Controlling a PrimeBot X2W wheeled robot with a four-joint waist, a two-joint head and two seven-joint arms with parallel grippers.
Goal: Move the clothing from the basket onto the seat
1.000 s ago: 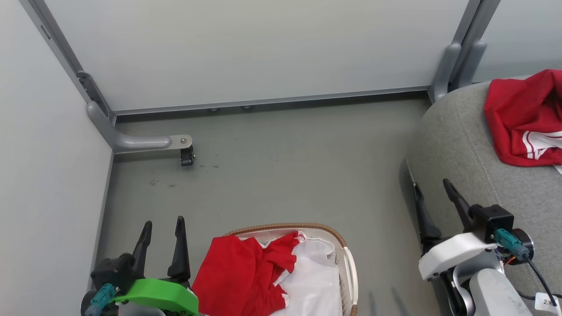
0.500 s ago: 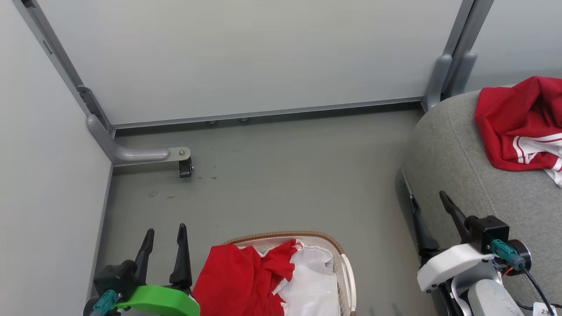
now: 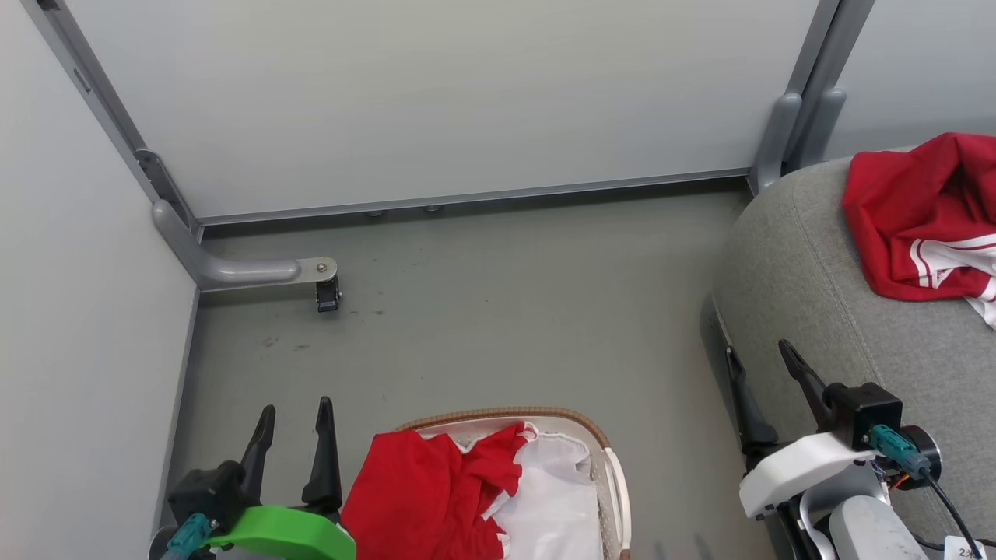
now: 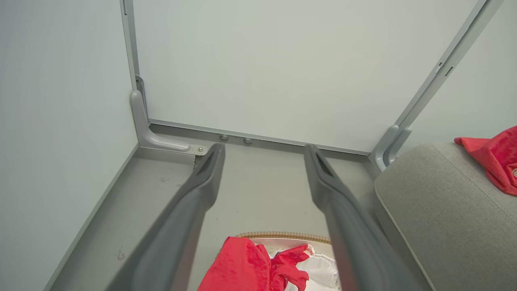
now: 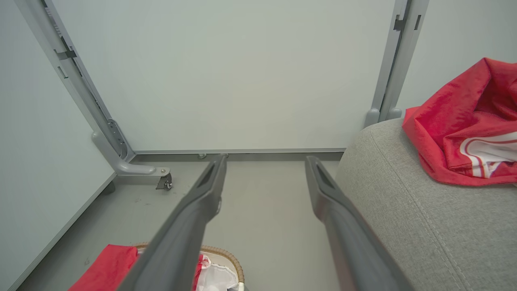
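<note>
Camera alone shifts: left end effector and right end effector stay spread, empty; red garment on seat, second garment still in basket.

In the head view the bottom edge cuts off the near part of the basket and of the red clothing heaped in it, so how much fabric lies there cannot be told. The right edge cuts through the red garment on the seat, and the right gripper with its white wrist covers part of the seat's front edge. In the left wrist view a blurred dark finger of the left gripper covers one side of the basket, and the two fittings at the wall's foot are too small to identify.
</note>
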